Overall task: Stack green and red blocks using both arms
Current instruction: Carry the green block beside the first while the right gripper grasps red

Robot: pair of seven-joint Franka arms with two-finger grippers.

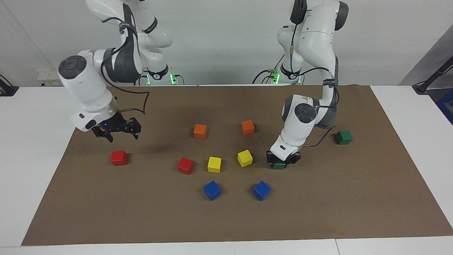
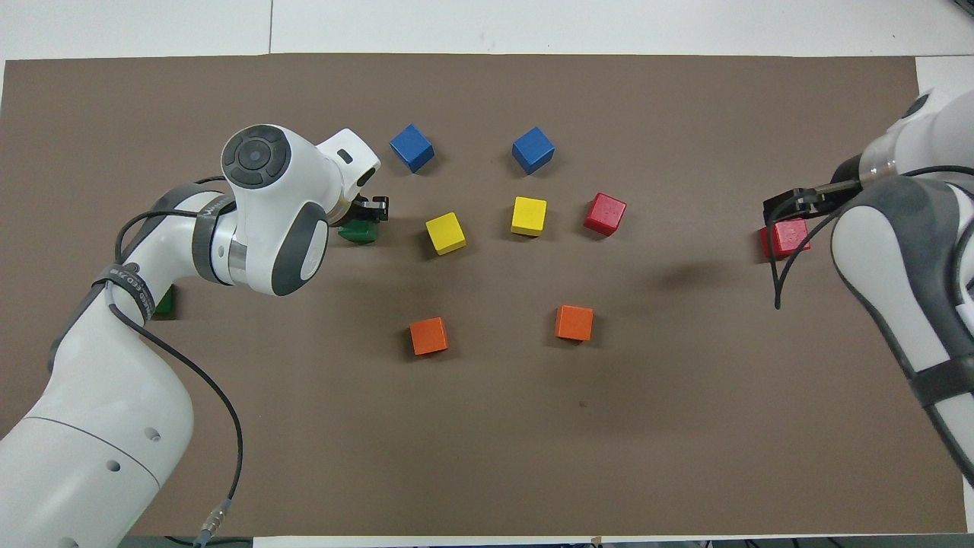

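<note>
My left gripper (image 1: pixel 283 160) is low on the mat, right at a dark green block (image 1: pixel 279 165) that shows just beneath it; the block also shows in the overhead view (image 2: pixel 358 231), beside the gripper (image 2: pixel 367 213). The second green block (image 1: pixel 343 137) lies nearer the robots, toward the left arm's end, partly hidden by the arm from above (image 2: pixel 164 303). My right gripper (image 1: pixel 116 132) is open and empty in the air above a red block (image 1: pixel 119 158), which it partly covers in the overhead view (image 2: pixel 785 237). The other red block (image 1: pixel 185 165) lies beside the yellow ones.
Two yellow blocks (image 1: pixel 214 164) (image 1: pixel 245 158) lie mid-mat. Two orange blocks (image 1: pixel 200 131) (image 1: pixel 247 127) lie nearer the robots. Two blue blocks (image 1: pixel 212 190) (image 1: pixel 261 190) lie farther from the robots. All sit on a brown mat (image 1: pixel 354 205) on a white table.
</note>
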